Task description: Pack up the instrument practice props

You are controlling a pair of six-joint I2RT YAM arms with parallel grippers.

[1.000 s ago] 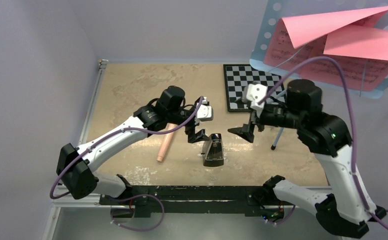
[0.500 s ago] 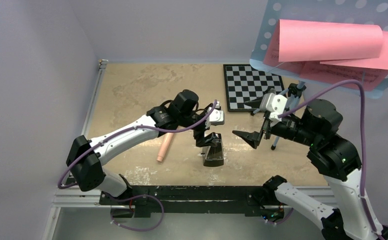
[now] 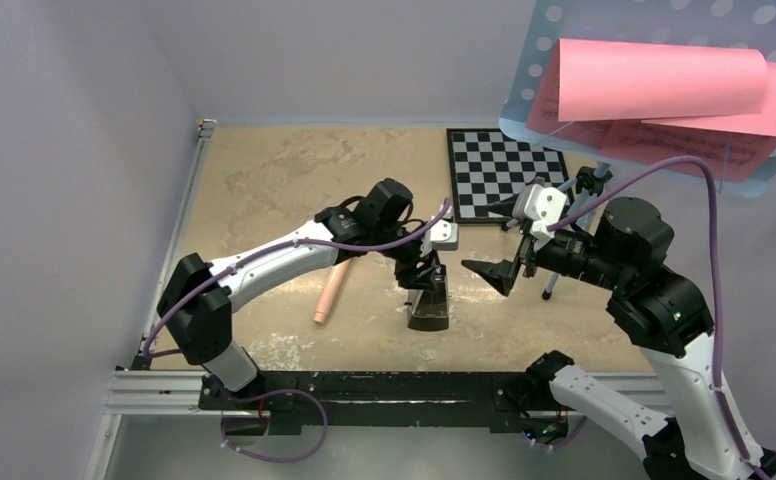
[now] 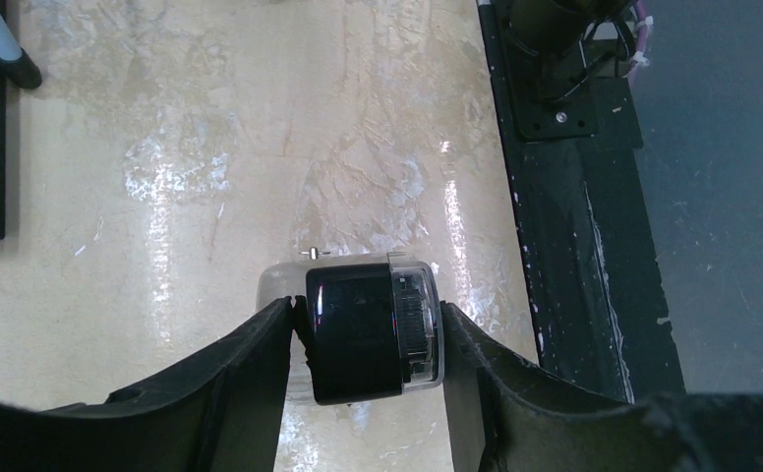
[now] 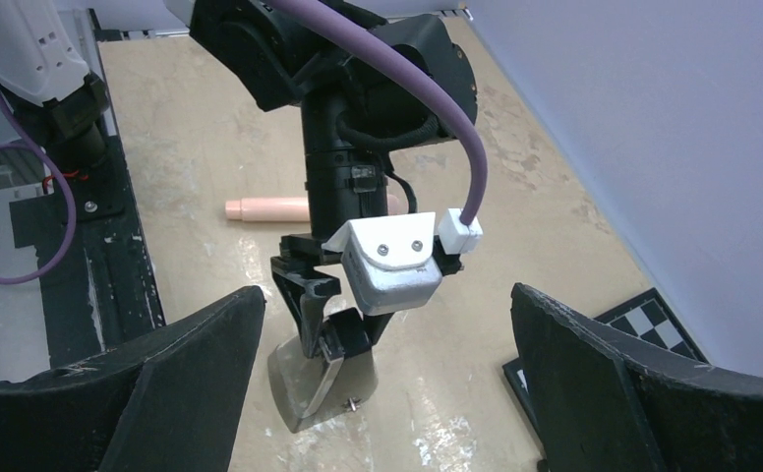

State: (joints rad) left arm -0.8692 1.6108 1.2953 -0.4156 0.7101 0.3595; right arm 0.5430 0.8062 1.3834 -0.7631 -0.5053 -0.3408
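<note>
One metronome [image 4: 370, 339], one recorder [image 3: 330, 292], one music stand [image 3: 664, 20] bearing at least two pink pages [image 3: 654, 80], one chessboard [image 3: 494, 170] — and your two grippers. Your left gripper [image 3: 422, 270], just short of the metronome half a second ago, now straddles it, a finger close against each flank; whether they pinch it, you cannot tell. The recorder lies left of those fingers. Your right gripper [image 3: 479, 238] hovers wide open and empty to the metronome's right, barely shifted.

A: Where's the metronome [image 3: 428, 305]?
B: Black pyramid, upright on table [image 3: 264, 180], front centre. Peach recorder [image 3: 330, 293] flat, just left.
A: Stand?
B: Blue perforated music stand [image 3: 614, 25], far right; curled pink pages [image 3: 654, 80] on it.
</note>
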